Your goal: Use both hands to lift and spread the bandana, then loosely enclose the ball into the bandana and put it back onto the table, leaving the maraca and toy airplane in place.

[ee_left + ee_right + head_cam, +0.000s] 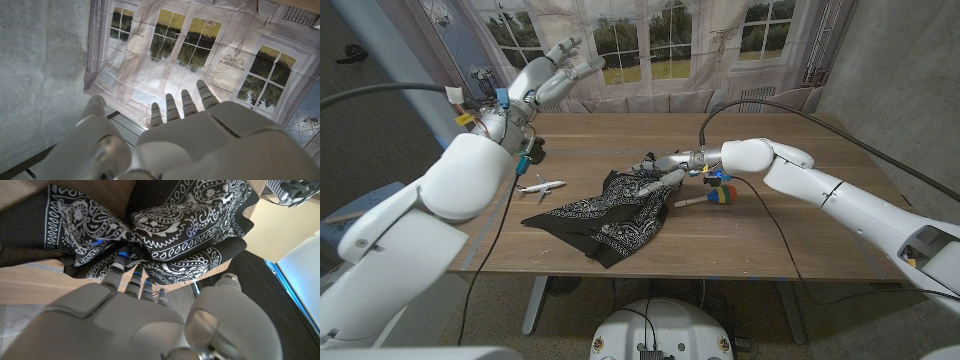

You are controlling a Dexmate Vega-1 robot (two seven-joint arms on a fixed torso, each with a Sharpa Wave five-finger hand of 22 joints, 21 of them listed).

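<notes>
The right hand (pixel 660 168) has its fingertips (pixel 131 262) in the gathered bandana (pixel 605 215); it is open, not pinching the cloth. The ball is probably hidden there. Just beside lies the maraca (pixel 712 197). The left hand (pixel 548 75) is raised, released, holding nothing, with the toy airplane (pixel 541 187) well below it.

Left hand (pixel 552 72) raised, fingers (pixel 171 108) apart; right hand (pixel 665 165) reaching low.

Wooden bench (pixel 750 235) on grey floor; backdrop curtain (pixel 650 50) printed with windows behind; grey concrete wall (pixel 890 60) at right.
</notes>
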